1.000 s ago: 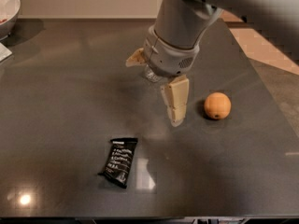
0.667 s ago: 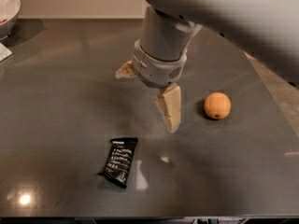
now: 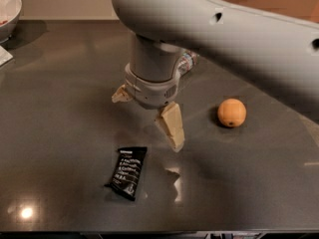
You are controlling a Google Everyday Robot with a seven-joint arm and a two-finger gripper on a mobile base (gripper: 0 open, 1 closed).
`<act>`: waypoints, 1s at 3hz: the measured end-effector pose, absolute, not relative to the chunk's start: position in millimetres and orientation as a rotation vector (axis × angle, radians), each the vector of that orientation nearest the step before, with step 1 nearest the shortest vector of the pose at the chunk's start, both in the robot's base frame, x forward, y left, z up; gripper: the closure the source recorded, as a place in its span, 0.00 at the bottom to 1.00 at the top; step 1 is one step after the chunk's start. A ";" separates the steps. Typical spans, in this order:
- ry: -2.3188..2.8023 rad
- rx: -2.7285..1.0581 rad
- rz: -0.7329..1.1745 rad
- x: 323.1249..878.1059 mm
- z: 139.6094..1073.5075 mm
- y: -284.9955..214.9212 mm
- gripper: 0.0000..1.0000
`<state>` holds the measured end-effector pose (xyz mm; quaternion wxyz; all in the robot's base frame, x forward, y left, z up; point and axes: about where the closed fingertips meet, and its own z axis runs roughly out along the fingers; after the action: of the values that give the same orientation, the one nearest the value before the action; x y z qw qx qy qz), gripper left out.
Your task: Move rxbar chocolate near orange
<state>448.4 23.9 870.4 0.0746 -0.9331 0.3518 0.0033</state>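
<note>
The rxbar chocolate (image 3: 128, 172) is a flat black wrapper with white text, lying on the dark table near the front, left of centre. The orange (image 3: 232, 112) sits on the table to the right, well apart from the bar. My gripper (image 3: 147, 123) hangs from the big grey arm above the table, just above and to the right of the bar and left of the orange. Its two tan fingers (image 3: 171, 127) are spread apart and hold nothing.
A clear plastic bottle (image 3: 188, 59) lies behind the arm, mostly hidden. A white bowl (image 3: 7, 6) stands at the back left corner, with a white sheet (image 3: 4, 56) at the left edge. The table's front edge (image 3: 149, 231) runs just below the bar.
The arm has swung left and toward the front, bringing the open gripper closer to the bar. Bar and orange have not moved.
</note>
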 end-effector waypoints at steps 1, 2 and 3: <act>1.026 -2.828 0.060 443.6 858.6 33.8 0.00; 0.989 -2.844 0.115 436.8 844.0 44.8 0.00; 0.963 -2.853 0.159 427.4 831.0 52.0 0.00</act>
<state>427.4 52.0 831.0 0.0631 -0.9443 0.3186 0.0525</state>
